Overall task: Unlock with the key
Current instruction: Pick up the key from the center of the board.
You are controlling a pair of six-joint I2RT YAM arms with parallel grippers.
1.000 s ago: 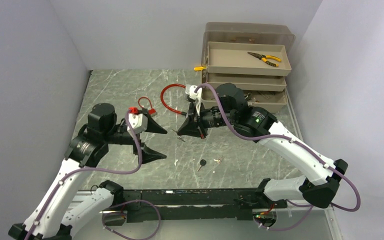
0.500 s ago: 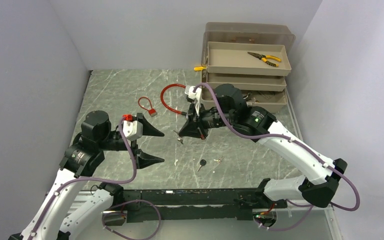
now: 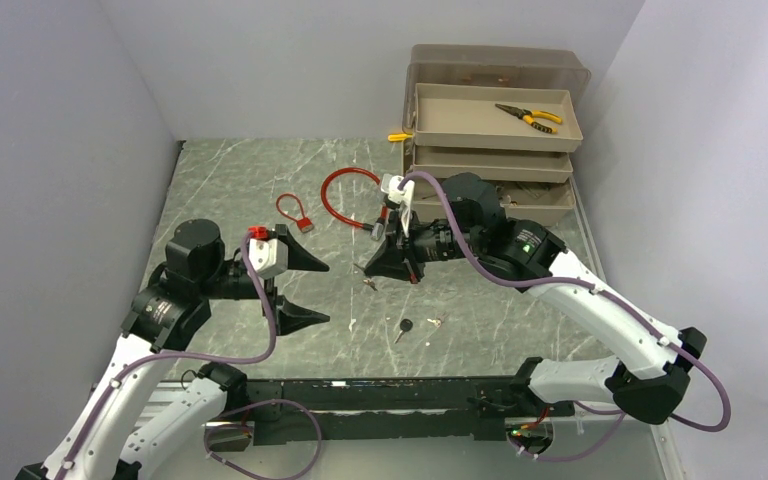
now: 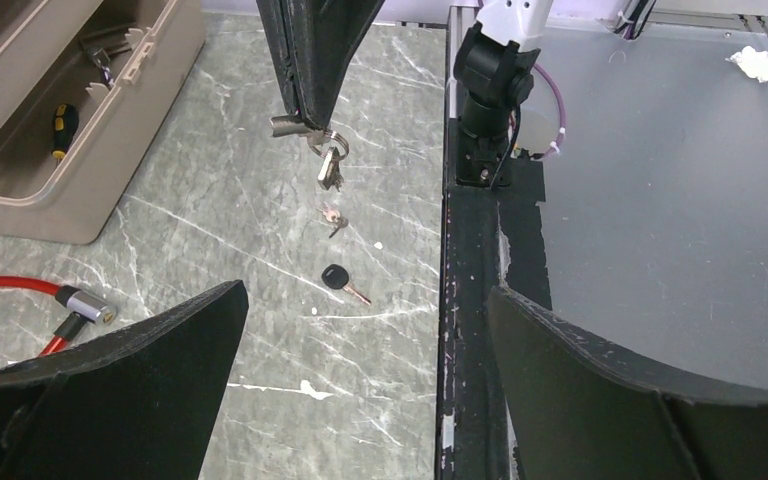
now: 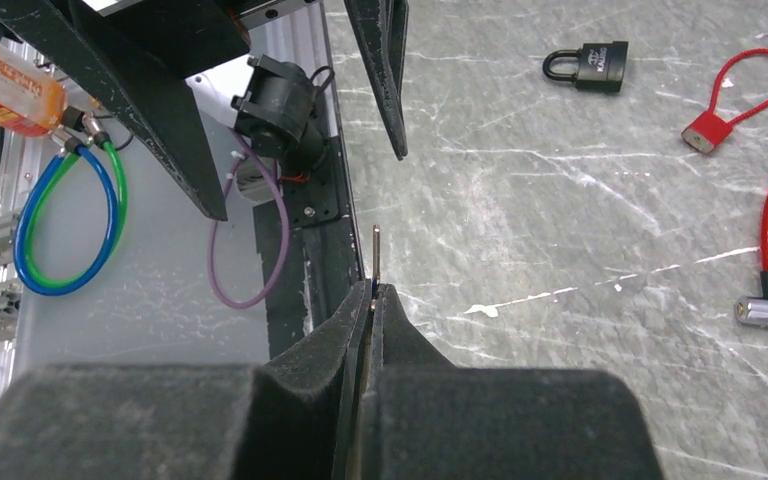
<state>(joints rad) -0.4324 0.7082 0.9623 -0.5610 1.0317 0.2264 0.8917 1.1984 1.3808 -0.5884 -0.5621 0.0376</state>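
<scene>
My right gripper (image 5: 373, 290) is shut on a key (image 5: 376, 255) whose thin blade sticks out past the fingertips. In the left wrist view a key ring with more keys (image 4: 326, 165) dangles below the right gripper's fingers (image 4: 305, 60). From above, the right gripper (image 3: 368, 270) hangs over the table's middle. A black padlock (image 5: 588, 67) lies flat on the marble table, showing only in the right wrist view. My left gripper (image 3: 329, 291) stands wide open and empty (image 4: 365, 295), facing the right one.
A black-headed key (image 3: 401, 329) and a small key (image 3: 435, 321) lie loose near the front. A small red cable lock (image 3: 295, 212) and a bigger red cable lock (image 3: 345, 195) lie behind. A tan toolbox (image 3: 490, 130) with pliers (image 3: 528, 116) stands at the back right.
The left arm has drawn back and to the left a little, its gripper still open. The right gripper with the key has shifted slightly right and toward the near edge.
</scene>
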